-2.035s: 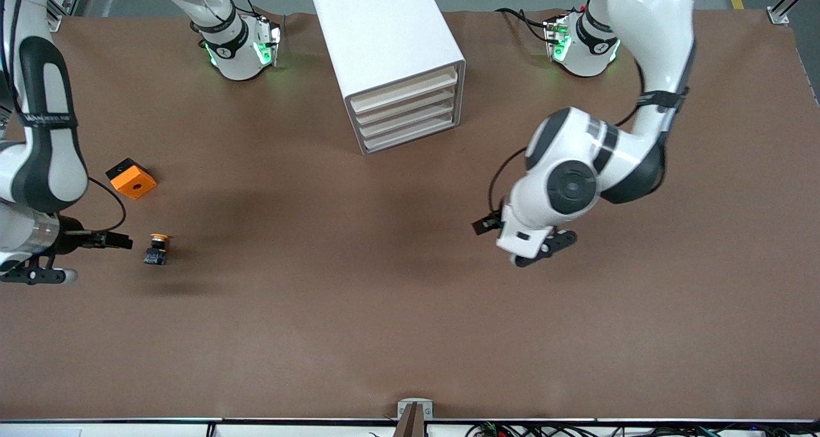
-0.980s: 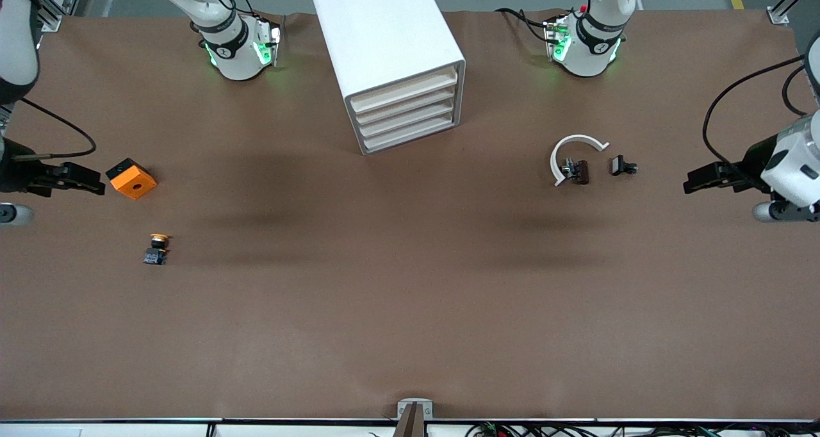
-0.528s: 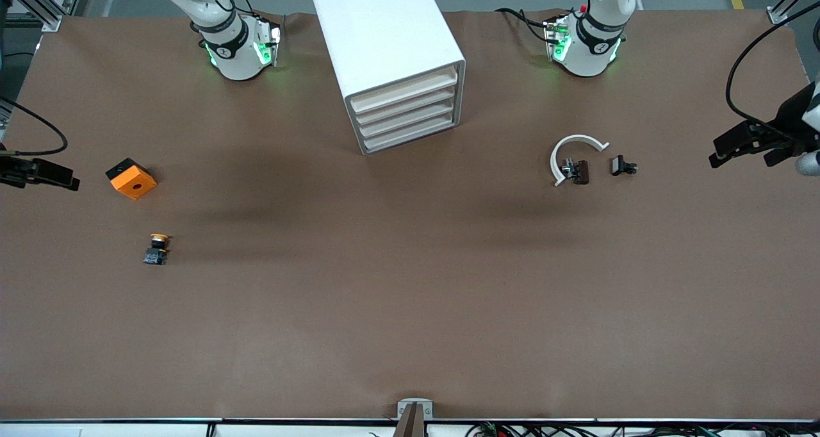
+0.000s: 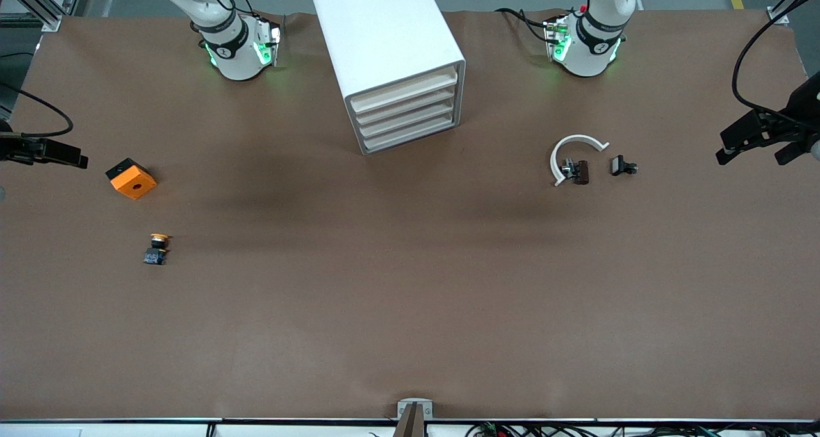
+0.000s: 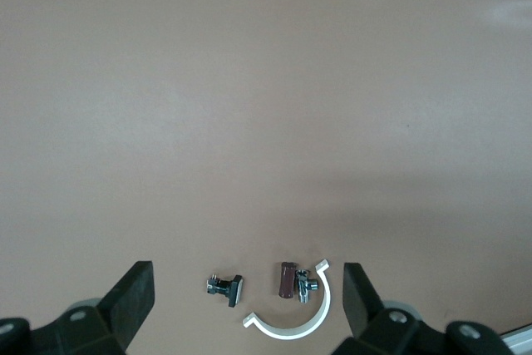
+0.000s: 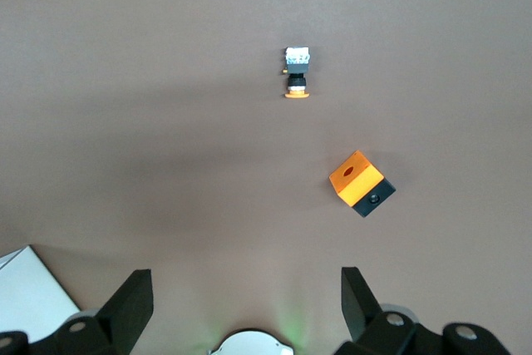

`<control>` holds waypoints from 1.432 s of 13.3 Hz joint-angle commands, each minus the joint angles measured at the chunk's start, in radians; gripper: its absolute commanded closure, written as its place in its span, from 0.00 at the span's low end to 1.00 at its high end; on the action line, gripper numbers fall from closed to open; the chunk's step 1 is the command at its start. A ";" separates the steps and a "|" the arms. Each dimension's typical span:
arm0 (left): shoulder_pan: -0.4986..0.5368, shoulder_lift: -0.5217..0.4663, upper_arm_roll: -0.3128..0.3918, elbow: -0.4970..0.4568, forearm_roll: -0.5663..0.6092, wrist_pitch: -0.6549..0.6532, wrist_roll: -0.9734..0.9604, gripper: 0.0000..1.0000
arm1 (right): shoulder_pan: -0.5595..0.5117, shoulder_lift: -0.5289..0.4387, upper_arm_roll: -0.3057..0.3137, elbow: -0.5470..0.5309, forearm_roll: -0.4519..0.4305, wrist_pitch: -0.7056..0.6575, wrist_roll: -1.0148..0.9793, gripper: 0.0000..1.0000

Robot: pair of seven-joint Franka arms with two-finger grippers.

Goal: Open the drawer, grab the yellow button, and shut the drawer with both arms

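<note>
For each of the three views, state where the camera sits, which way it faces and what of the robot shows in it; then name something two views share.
Front view: high across the table, facing both bases; shows the drawer unit, left gripper and right gripper at the table's ends.
Left wrist view: looks down past its open jaws at the white arc and clips.
Right wrist view: looks down past its open jaws at the button and orange block.
Shared: front and right wrist views both show the button.

Left gripper point(image 4: 759, 141) and right gripper point(image 4: 45, 153) raised, fingers apart.
</note>
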 commanded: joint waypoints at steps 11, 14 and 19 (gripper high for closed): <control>-0.052 0.005 0.040 0.049 0.020 -0.052 -0.003 0.00 | 0.023 -0.235 0.000 -0.092 0.026 -0.045 0.029 0.00; -0.049 0.008 0.026 0.050 0.017 -0.055 -0.003 0.00 | 0.020 -0.273 0.000 -0.159 0.030 0.003 0.031 0.00; -0.047 0.006 0.026 0.050 0.020 -0.082 -0.001 0.00 | 0.018 -0.267 0.000 -0.151 0.029 0.037 0.031 0.00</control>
